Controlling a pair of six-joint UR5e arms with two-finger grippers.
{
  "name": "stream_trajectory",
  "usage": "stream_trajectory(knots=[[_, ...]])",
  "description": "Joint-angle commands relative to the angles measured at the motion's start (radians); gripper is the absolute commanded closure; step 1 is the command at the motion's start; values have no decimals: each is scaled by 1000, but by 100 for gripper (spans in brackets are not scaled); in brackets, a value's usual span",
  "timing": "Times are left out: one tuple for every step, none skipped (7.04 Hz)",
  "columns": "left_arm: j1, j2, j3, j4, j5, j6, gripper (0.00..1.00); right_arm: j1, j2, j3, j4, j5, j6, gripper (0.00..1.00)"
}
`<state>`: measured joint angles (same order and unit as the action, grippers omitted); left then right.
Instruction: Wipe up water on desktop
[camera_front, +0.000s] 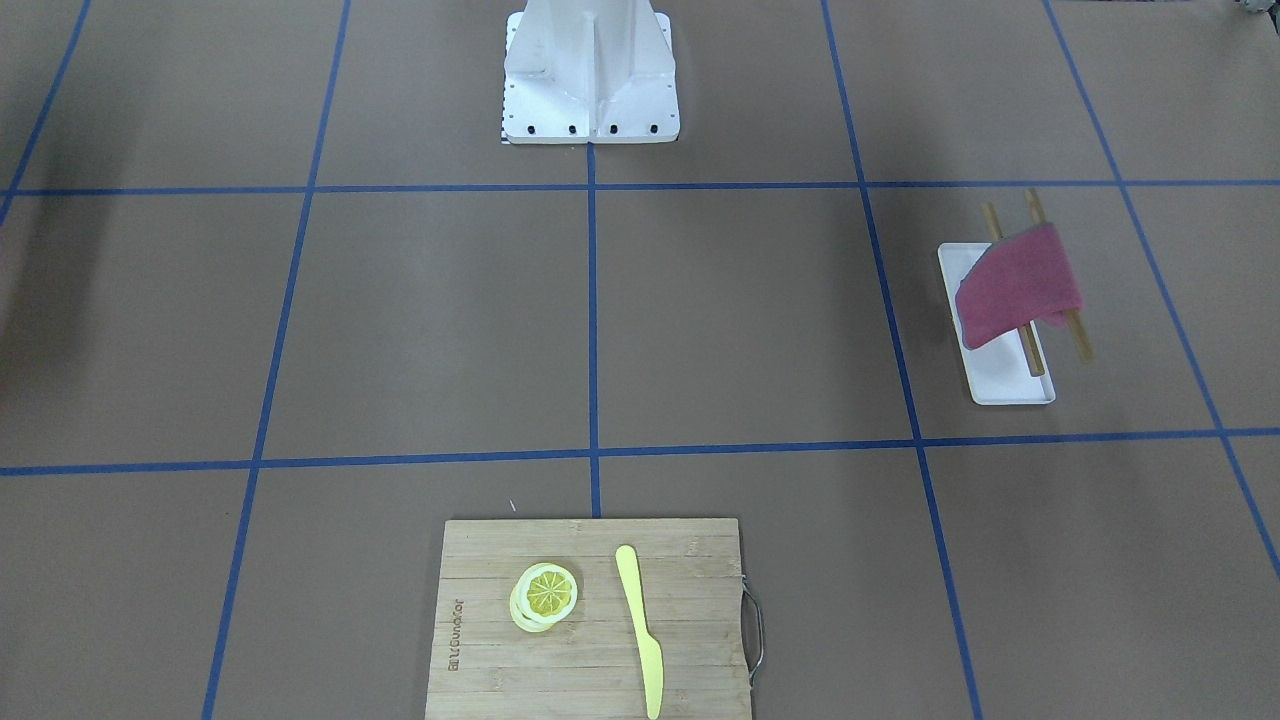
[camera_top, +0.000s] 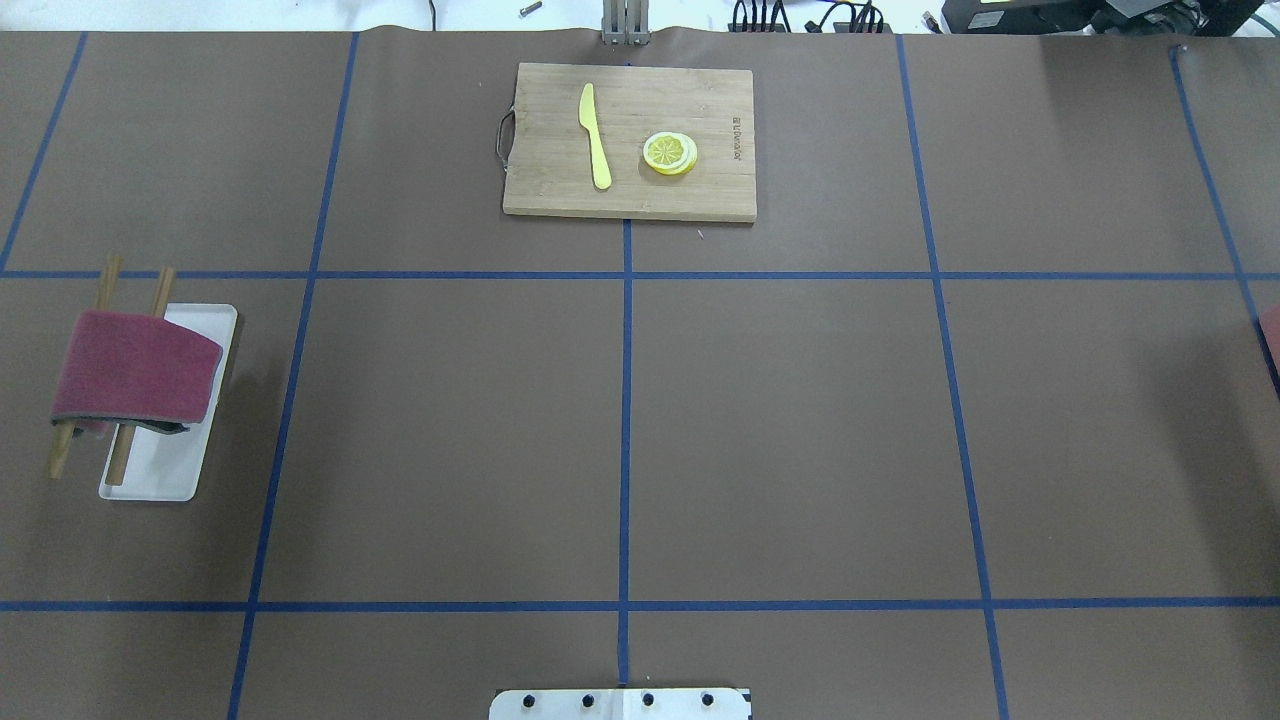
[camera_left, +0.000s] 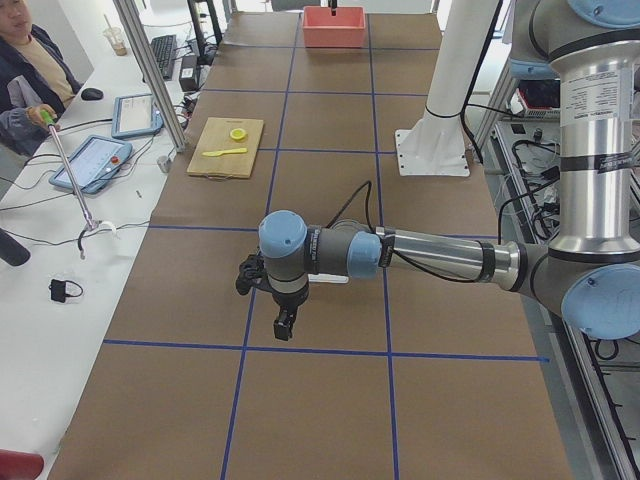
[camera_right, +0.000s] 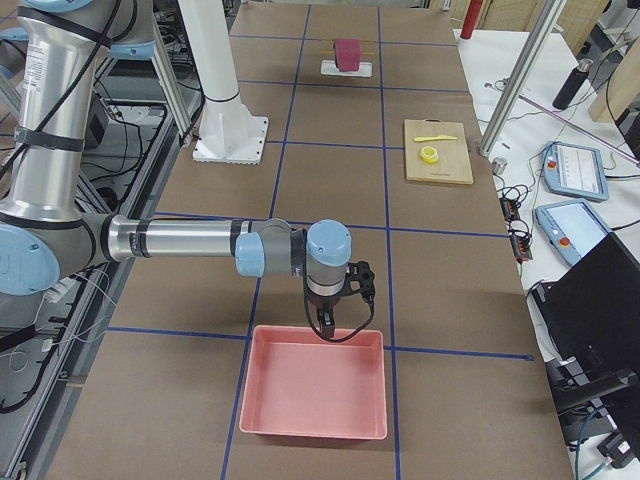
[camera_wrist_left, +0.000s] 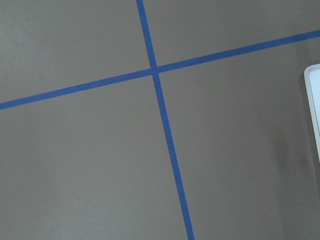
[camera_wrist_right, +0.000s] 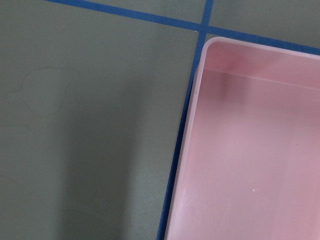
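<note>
The desktop (camera_top: 800, 420) is matte brown with blue tape lines; I see no water on it in any view. A dark red cloth (camera_top: 135, 365) hangs over two wooden rods above a white tray (camera_top: 160, 480) at the robot's left. My left gripper (camera_left: 285, 325) hangs low over the desktop beyond the tray; it shows only in the exterior left view, so I cannot tell if it is open. My right gripper (camera_right: 325, 322) hangs over the far rim of a pink bin (camera_right: 315, 385); I cannot tell its state either.
A bamboo cutting board (camera_top: 560, 190) with lemon slices (camera_top: 669, 153) and a yellow knife (camera_top: 595, 135) lies at the far middle edge. The white robot base (camera_front: 590, 80) stands at the near middle. A person (camera_left: 30, 60) sits beside the table.
</note>
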<state>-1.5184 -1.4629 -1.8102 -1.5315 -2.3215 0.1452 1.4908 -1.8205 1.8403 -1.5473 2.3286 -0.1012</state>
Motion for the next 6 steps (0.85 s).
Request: stream_trajectory(knots=[[1,3,-1,-4,4,-1,2,2,-52,40,-1,6,0,0],[1,3,-7,-4,4,-1,2,0,-56,46,-1,2,0,0],[3,3,-1,-4,4,-1,2,0,-54,42,-1,6,1,0],[1,10,-9,-9,-7,-1,2,0,-53,42,-1,12,2,0],[0,10,-14,-9,-9,-1,2,0,-53,49,-1,14,2,0],[0,10,-12,-9,-9,-1,2,2,-59,57,-1,21,3,0]])
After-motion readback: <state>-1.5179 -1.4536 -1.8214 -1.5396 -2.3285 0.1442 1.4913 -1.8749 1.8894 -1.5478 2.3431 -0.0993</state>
